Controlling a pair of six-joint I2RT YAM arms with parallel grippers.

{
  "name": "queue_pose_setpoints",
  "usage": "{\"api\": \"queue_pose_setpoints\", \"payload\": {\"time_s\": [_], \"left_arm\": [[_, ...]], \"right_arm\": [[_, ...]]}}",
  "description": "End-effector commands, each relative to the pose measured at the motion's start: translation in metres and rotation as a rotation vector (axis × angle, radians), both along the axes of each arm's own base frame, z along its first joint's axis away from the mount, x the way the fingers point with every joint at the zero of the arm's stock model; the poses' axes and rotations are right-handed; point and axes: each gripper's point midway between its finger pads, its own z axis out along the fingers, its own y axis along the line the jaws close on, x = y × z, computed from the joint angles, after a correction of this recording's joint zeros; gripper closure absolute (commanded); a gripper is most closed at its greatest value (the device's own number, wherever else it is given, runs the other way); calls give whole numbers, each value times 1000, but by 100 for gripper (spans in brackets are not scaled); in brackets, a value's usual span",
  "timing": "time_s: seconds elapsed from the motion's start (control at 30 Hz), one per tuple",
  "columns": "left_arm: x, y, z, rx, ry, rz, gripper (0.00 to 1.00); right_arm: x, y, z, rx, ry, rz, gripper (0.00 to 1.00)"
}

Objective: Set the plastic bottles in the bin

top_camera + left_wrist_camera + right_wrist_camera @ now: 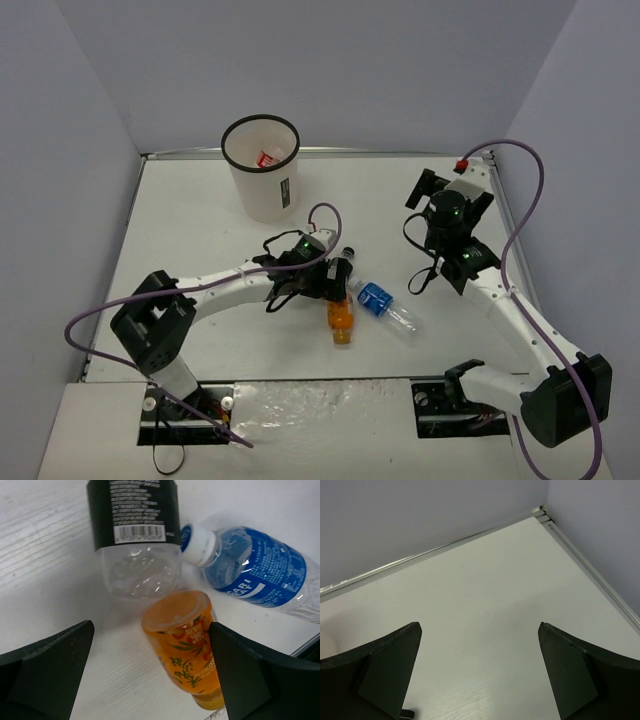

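While three small plastic bottles lie on their sides near the middle of the white counter (200, 210), the left tool (333, 278) hangs over them with its two dark fingers (50, 675) spread wide and nothing gripped. In the left wrist view, the orange-filled bottle (182, 645) lies in the gap between those fingers, its base pointing toward the clear bottom of the black-labelled bottle (135, 535). Whether either finger touches it cannot be told. The blue-labelled bottle (250, 572) lies just beside these two on the right, its white cap turned toward them.

The white bin (262, 185), with its black rim, stands upright toward the far edge of the counter, left of centre and well apart from this group. A red-labelled bottle (268, 158) shows inside it.

The right tool (424, 190) is above the far right part of the counter. Its fingers (380, 675) are also wide open and hold nothing, with bare counter seen between them
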Motion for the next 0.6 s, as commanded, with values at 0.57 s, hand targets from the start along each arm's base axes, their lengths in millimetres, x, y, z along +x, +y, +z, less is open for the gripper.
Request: {"api": "queue_pose_setpoints", "payload": {"time_s": [0.57], "left_arm": [[-13, -19, -1, -9, -15, -101, 8]], "right_arm": [[6, -9, 16, 10, -39, -55, 0]]}}
